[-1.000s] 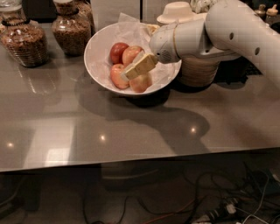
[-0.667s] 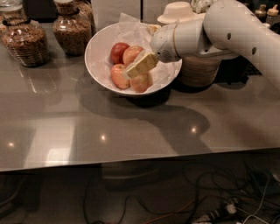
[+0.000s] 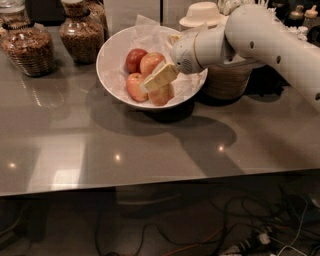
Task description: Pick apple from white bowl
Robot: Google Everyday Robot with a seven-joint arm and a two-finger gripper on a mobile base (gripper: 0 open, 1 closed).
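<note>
The smooth, round white bowl (image 3: 106,65), lined with crinkled paper, rests on the glossy grey bench (image 3: 150,150) and holds four red-yellow apples (image 3: 136,86). The cream end effector (image 3: 159,77) sits among the apples; whether it is open or closed cannot be determined.

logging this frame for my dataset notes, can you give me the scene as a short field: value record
arm end: gripper low inside the white bowl, at the apples; contact unclear
apples: four apples in view, all in the bowl, on crinkled paper
task state: no apple lifted out yet
surface: grey table bears the bowl
background: two filled jars back left; stack of small bowls back right
</note>
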